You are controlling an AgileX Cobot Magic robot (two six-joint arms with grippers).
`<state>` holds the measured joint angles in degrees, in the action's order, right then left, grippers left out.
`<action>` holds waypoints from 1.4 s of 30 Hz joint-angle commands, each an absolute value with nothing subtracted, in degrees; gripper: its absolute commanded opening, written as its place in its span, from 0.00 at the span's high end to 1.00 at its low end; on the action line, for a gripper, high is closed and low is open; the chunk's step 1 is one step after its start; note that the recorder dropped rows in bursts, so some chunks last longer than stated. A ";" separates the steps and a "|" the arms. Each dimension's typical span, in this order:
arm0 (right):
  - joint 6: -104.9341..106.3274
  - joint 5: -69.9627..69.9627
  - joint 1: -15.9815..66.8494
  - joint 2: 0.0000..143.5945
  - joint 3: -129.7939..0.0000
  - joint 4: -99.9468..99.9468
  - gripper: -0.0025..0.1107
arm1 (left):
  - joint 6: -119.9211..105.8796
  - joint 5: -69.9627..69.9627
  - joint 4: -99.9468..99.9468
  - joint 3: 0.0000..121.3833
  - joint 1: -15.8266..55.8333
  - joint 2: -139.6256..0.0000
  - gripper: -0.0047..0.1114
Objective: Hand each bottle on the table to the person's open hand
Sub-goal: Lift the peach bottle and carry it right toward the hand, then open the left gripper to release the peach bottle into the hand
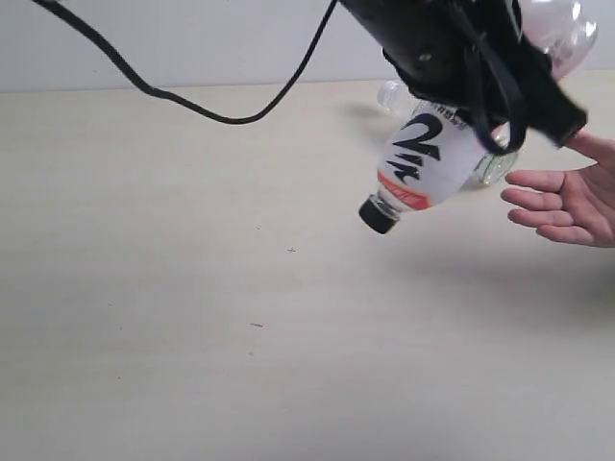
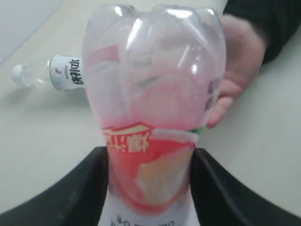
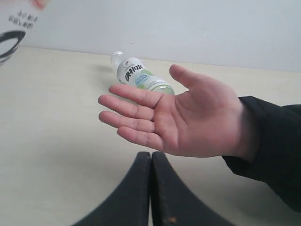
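The left pincer [image 2: 151, 181] is clamped on a black-capped bottle [image 1: 423, 158] and holds it in the air, cap tilted downward, just beside the person's open hand [image 1: 567, 202]. The right pincer [image 3: 151, 157] has its fingers pressed together, gripping nothing, near the palm. A white-capped bottle [image 3: 138, 75] lies on the table [image 1: 192, 288] beyond the hand.

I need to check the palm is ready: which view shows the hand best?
The right wrist view: the hand shows whole, palm up, nothing in front. In the exterior view it sits at the frame edge, partly cut off. In the left wrist view the held bottle hides most of it.
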<state>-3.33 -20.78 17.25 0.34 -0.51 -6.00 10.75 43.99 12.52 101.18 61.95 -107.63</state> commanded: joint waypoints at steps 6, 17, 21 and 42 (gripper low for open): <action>-3.12 -20.56 17.01 0.00 -0.38 -6.19 0.98 | 39.18 39.51 1.84 104.93 62.25 -106.63 0.96; -3.12 -20.56 17.01 0.00 -0.38 -6.19 0.98 | 40.75 29.40 -16.43 104.93 58.81 -111.67 0.96; -3.12 -20.56 17.01 0.00 -0.38 -6.19 0.98 | 35.81 27.55 -23.61 104.93 57.42 -115.20 0.96; -3.12 -20.56 17.01 0.00 -0.38 -6.19 0.98 | 16.32 22.68 -39.99 112.95 56.00 -130.64 0.96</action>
